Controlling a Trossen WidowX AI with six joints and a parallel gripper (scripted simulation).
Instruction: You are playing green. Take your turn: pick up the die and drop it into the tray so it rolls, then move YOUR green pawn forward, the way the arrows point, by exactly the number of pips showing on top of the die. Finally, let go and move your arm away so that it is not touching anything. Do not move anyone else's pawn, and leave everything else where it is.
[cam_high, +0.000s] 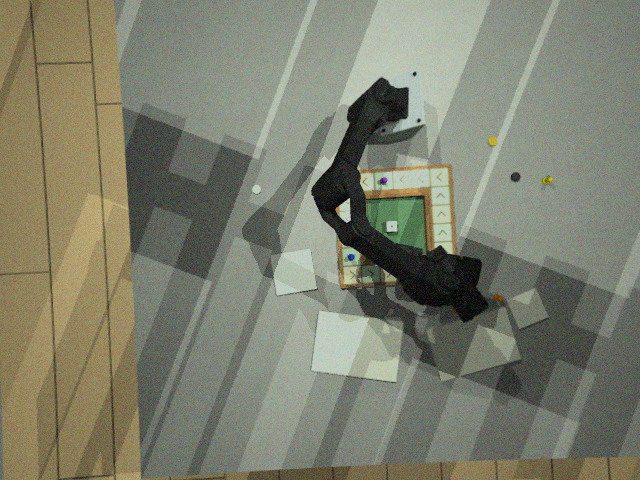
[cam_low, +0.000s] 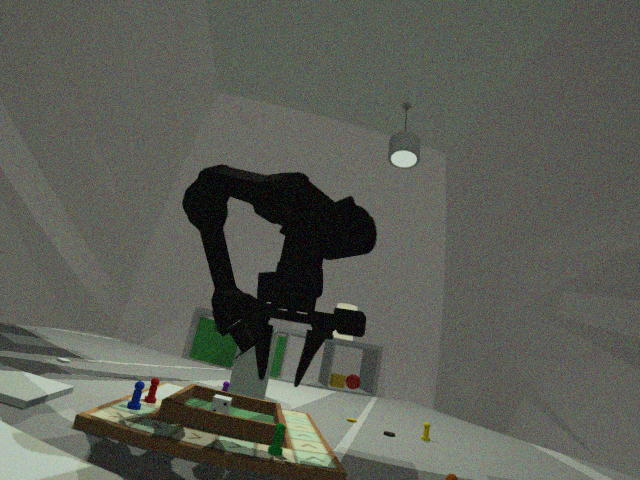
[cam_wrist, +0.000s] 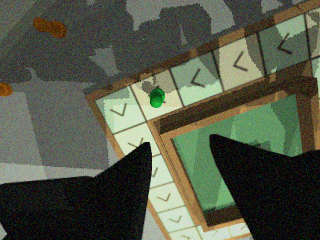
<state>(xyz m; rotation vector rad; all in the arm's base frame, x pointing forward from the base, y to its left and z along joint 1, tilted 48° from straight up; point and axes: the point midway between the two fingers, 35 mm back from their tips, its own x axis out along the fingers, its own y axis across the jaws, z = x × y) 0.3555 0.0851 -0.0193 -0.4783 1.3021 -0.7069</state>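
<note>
While its two fingers stand partly open with nothing between them, the claw (cam_low: 280, 381) (cam_wrist: 179, 144) hangs above the board (cam_high: 452, 206) (cam_low: 206, 454) (cam_wrist: 90, 97). Beyond the fingertips, the green pawn (cam_low: 277, 440) (cam_wrist: 157, 98) stands upright on the track, one square from the corner, apart from the claw. Inside the raised wooden walls at the middle, the die (cam_high: 391, 226) (cam_low: 221, 403) rests on the green floor of the tray (cam_high: 398, 206) (cam_low: 222, 426) (cam_wrist: 235, 150), a single pip on top. Farther along the track stand a blue pawn (cam_high: 351, 256) (cam_low: 135, 395), a red pawn (cam_low: 152, 390) near it and a purple pawn (cam_high: 383, 180) (cam_low: 225, 385). Off the board, on the desk (cam_high: 206, 413), a yellow pawn (cam_high: 547, 180) (cam_low: 425, 431) stands near a dark disc (cam_high: 515, 176) (cam_low: 389, 434), and a yellow disc (cam_high: 492, 141) (cam_low: 351, 420) lies nearby.
</note>
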